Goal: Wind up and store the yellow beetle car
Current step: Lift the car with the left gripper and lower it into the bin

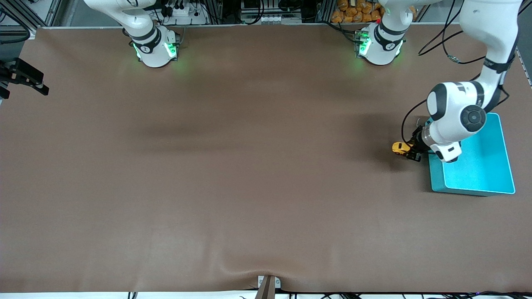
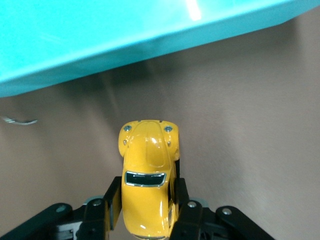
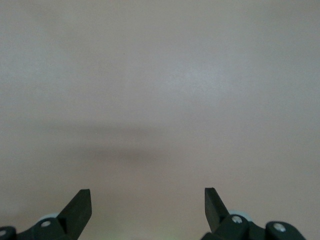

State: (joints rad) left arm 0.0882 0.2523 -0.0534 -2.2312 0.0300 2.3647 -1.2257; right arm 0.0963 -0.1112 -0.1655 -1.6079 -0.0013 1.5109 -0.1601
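Note:
The yellow beetle car (image 1: pixel 400 148) is tiny, with dark windows. My left gripper (image 1: pixel 410 152) is shut on its rear half and holds it low over the brown table, right beside the turquoise bin (image 1: pixel 474 190), on the bin's side toward the right arm's end. In the left wrist view the car (image 2: pixel 147 170) sits between the two black fingers (image 2: pixel 113 196), nose pointing away from the gripper (image 2: pixel 147 189), with the bin's wall (image 2: pixel 100 45) just past it. My right gripper (image 3: pixel 147 200) is open and empty over bare table; it shows at the left edge of the front view.
The turquoise bin's inside (image 1: pixel 478 162) holds nothing that I can see, and the left arm's wrist hangs over part of it. My black right gripper sticks in at the table's edge at the right arm's end. A small clamp (image 1: pixel 268 284) sits at the front edge.

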